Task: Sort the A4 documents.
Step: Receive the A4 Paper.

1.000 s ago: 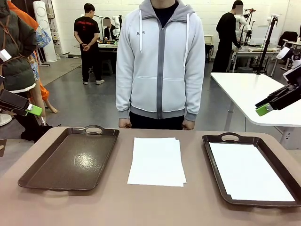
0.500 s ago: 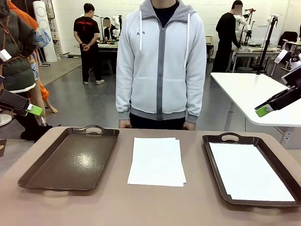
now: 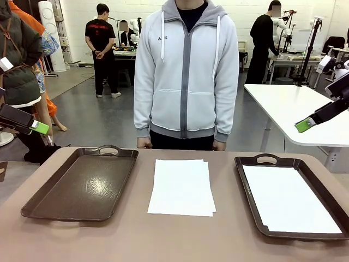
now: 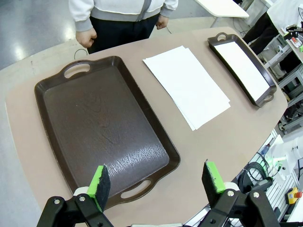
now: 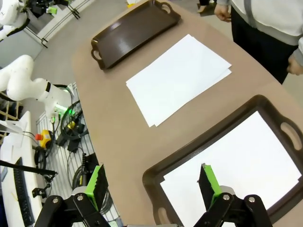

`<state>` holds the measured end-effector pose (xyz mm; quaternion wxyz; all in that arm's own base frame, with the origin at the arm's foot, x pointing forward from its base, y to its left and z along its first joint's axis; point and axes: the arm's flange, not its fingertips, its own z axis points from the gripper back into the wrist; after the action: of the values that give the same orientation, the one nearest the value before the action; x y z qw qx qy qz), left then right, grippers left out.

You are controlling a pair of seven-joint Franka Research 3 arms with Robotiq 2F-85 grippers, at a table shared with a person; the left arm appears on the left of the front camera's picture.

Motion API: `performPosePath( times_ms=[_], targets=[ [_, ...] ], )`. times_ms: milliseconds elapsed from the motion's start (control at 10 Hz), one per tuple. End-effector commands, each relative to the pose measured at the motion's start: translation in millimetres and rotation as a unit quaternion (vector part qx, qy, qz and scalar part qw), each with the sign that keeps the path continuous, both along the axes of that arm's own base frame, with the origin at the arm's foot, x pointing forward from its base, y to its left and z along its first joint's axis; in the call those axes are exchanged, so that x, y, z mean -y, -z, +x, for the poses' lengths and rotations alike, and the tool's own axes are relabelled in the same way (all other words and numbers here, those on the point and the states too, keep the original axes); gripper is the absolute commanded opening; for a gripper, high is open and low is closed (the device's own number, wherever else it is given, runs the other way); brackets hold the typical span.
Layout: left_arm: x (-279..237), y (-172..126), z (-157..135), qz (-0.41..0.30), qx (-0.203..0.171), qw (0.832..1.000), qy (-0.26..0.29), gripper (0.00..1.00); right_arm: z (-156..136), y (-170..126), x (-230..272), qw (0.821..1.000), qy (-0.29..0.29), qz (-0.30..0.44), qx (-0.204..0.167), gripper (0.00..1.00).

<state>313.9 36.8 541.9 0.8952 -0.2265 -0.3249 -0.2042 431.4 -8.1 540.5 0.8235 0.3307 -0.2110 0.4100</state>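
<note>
Matte taupe table (image 3: 180,240) with rounded corners, sitting in a big open lab: shiny grey floor (image 3: 98,120), white walls, a white table (image 3: 294,106) off to the right, a few people milling around farther back. Person (image 3: 185,71) in a light grey zip hoodie right at the far edge, hands (image 3: 144,143) loosely curled just by the rim. Two dark brown handled trays: left tray (image 3: 82,185) glossy and catching the light, right tray (image 3: 246,185) toward the other end. Papers (image 3: 181,186) smack in the middle between the trays, flat on the table, touching neither. Plain white, blank, thin, a small stack slightly fanned, with a couple of corners peeking out at the near right. More sheets of the same kind lying flat inside the right tray, covering most of its bottom, a touch skewed. Left gripper (image 4: 156,179) hanging in the air off the table's left side, well above the left tray, jaws spread wide, gripping nothing. Right gripper (image 5: 154,183) likewise high up by the right side, looking down on the right tray, jaws wide apart, holding nothing either.
</note>
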Motion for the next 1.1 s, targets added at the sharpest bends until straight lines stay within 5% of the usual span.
performPosePath(
  times_ms=[0, 1000],
  targets=[
    [-0.9, 0.6, 0.5, -0.007, 0.002, 1.0, 0.009, 1.0, 0.0, 0.2, -0.3, 1.0, -0.002, -0.001, 0.006, 1.0],
    [-0.9, 0.6, 0.5, -0.007, 0.002, 1.0, 0.009, 1.0, 0.0, 0.2, -0.3, 1.0, -0.002, -0.001, 0.006, 1.0]
  ],
)
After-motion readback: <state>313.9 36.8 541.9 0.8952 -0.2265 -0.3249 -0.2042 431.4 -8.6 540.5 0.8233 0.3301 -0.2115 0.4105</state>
